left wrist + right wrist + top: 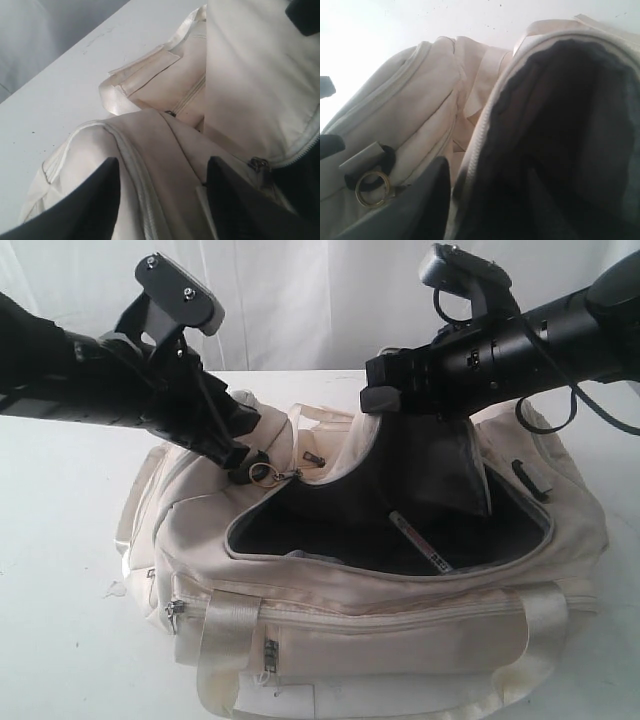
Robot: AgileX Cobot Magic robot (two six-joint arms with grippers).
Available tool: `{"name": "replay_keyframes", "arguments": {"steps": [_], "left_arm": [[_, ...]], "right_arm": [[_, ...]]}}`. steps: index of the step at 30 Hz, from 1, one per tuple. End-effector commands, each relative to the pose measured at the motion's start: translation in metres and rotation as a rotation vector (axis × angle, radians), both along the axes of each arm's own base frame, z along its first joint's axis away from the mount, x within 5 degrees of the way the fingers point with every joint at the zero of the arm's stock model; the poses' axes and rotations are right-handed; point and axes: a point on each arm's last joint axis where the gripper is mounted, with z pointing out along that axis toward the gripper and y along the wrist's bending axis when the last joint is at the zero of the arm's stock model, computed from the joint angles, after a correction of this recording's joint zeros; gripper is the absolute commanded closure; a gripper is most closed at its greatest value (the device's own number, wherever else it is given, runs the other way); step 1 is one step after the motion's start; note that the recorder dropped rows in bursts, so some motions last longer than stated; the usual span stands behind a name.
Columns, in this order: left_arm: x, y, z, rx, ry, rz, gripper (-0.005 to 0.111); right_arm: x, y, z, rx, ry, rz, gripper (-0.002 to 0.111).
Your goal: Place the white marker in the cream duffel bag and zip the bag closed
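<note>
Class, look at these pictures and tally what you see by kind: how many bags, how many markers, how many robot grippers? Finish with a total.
Bags: 1, the cream duffel bag
Markers: 1, the white marker, lying inside the bag
Grippers: 2, the left gripper and the right gripper
Total: 4

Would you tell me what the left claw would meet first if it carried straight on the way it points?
The left claw would likely first meet the cream duffel bag, its end fabric beside the zip; depth is unclear.
</note>
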Motion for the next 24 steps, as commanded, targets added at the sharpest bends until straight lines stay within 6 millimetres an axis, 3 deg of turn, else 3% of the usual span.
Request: {"name": "replay_keyframes", "arguments": {"steps": [1, 9, 19, 24], "left_arm": [[0.002, -0.002, -0.014, -0.021, 0.077, 0.012, 0.050], [0.014, -0.002, -0.028, -0.005, 0.069, 0.052, 0.053], [0.015, -0.002, -0.028, -0.005, 0.065, 0.057, 0.087], [0.015, -0.002, -0.028, -0.005, 0.063, 0.058, 0.105]], "right_arm": [[0.001, 0.001, 0.002, -0.005, -0.022, 0.006, 0.066], [0.001, 0.001, 0.002, -0.011, -0.028, 0.011, 0.066], [0.005, -0.001, 0.001, -0.019, -0.047, -0.014, 0.067], [0.006, -0.002, 0.002, -0.024, -0.059, -0.026, 0.080]]}}
